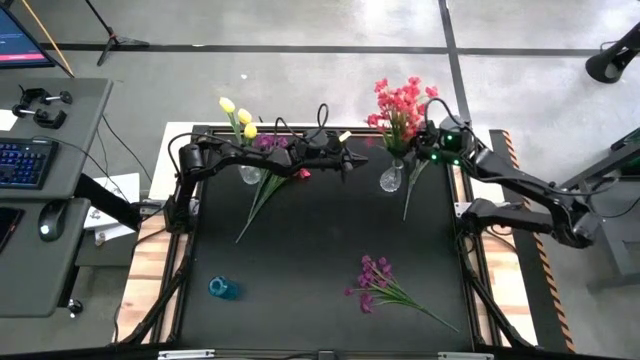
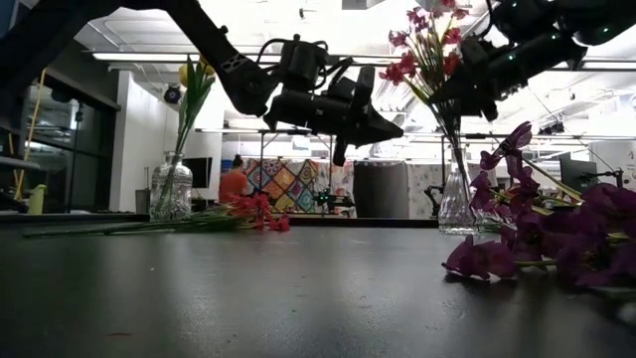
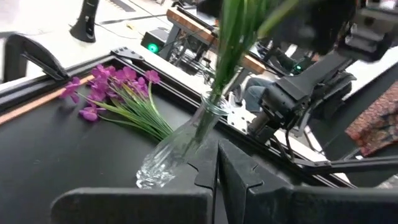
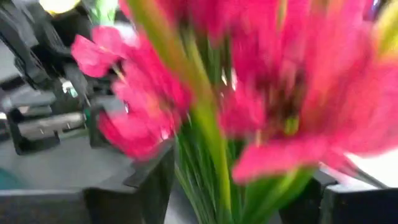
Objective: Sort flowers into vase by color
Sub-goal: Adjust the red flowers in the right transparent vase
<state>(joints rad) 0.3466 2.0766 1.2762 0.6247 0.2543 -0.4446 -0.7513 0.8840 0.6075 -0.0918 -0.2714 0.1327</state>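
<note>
A clear vase (image 1: 391, 180) at the far right holds red-pink flowers (image 1: 400, 105). My right gripper (image 1: 425, 143) is open, and its fingers stand on either side of their green stems (image 4: 211, 155) above the vase (image 2: 457, 204). A second vase (image 1: 250, 175) at the far left holds yellow flowers (image 1: 236, 113). A red-pink flower (image 1: 303, 173) lies on the table beside it. A purple bunch (image 1: 378, 280) lies on the table at the near right. My left gripper (image 1: 350, 157) is shut and empty in the air between the two vases, and also shows in the left wrist view (image 3: 217, 168). My right gripper has the red-pink flowers' stems between its two fingers (image 4: 155, 186), coming level from the table's right side, above the vase's neck. I cannot tell whether the fingers touch the stems.
A small blue object (image 1: 222, 288) lies near the table's near left. A loose green stem (image 1: 412, 195) slants down beside the right vase. A desk with a keyboard (image 1: 25, 160) stands left of the table. A person (image 2: 236, 181) shows far behind the table.
</note>
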